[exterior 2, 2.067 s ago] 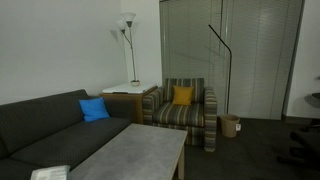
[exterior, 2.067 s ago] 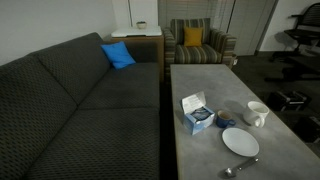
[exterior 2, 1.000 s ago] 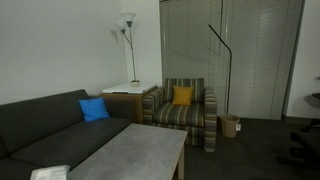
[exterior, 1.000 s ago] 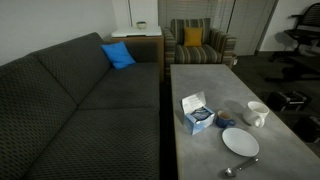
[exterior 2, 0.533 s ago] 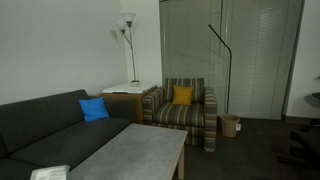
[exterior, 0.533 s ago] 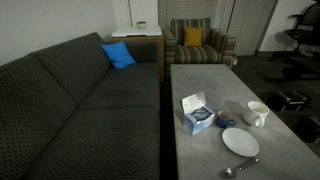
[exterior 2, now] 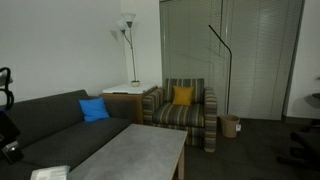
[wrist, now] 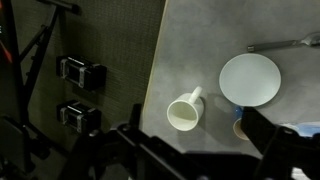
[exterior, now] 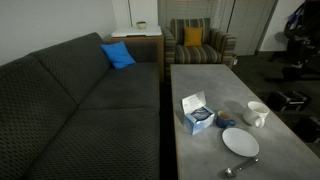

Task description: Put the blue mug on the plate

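Note:
The blue mug (exterior: 226, 123) stands on the grey table (exterior: 200, 80) between the blue-and-white box and the white plate (exterior: 240, 141). In the wrist view the plate (wrist: 250, 78) lies at the upper right. Only a sliver of the blue mug (wrist: 238, 125) shows there, beside my right finger. My gripper (wrist: 195, 150) hangs high above the table, open and empty, with its fingers dark at the bottom of the wrist view. Part of my arm (exterior 2: 6, 115) shows at the edge of an exterior view.
A white cup (exterior: 257, 113) stands by the plate and also shows in the wrist view (wrist: 185, 112). A blue-and-white box (exterior: 197, 113) and a spoon (exterior: 238, 167) lie on the table. A dark sofa (exterior: 80, 100) runs alongside. Black boxes (wrist: 80, 72) sit on the floor.
My arm has come into view at the edge of both exterior views. The things on the table have not moved.

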`<action>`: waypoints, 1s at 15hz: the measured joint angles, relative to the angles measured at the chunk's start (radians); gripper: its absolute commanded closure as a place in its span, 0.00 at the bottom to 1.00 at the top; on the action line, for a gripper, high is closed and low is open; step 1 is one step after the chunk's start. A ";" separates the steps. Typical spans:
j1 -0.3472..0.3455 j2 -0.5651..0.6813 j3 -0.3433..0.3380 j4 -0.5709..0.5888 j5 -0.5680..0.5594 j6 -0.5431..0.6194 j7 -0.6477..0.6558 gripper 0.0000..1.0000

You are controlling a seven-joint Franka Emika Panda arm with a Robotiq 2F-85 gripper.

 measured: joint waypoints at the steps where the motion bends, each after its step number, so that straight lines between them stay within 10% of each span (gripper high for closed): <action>1: 0.006 0.000 -0.004 0.000 0.003 0.000 0.000 0.00; 8: 0.061 0.075 -0.019 0.036 -0.010 0.014 -0.178 0.00; 15: -0.032 0.415 -0.058 0.366 0.194 0.185 -0.581 0.00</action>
